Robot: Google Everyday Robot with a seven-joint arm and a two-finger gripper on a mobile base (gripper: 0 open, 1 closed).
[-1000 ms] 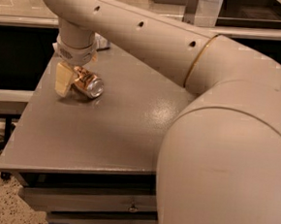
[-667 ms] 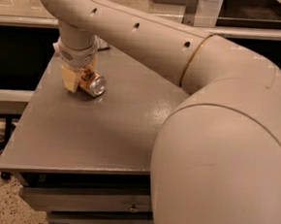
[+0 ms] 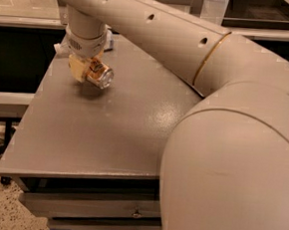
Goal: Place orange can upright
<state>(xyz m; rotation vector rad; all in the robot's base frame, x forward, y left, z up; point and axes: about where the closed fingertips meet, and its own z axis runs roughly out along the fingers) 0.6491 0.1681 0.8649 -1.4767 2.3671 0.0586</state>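
Note:
The orange can [image 3: 101, 75] lies on its side in my gripper [image 3: 88, 71], near the far left corner of the grey table [image 3: 108, 134]. Its silver end faces right and slightly down. The gripper hangs from the wrist above, and its pale yellow fingers [image 3: 77, 69] are shut on the can's body. The can seems to be held just above the tabletop, with a shadow under it. The far end of the can is hidden behind the fingers.
My large beige arm [image 3: 232, 144] fills the right side and crosses the top of the view. A clear plastic object [image 3: 58, 47] lies behind the wrist at the table's far edge. Drawers [image 3: 92, 208] sit under the table front.
The gripper, now holding the can, has risen a little and shifted slightly right. The can now sits higher over the table, still on its side.

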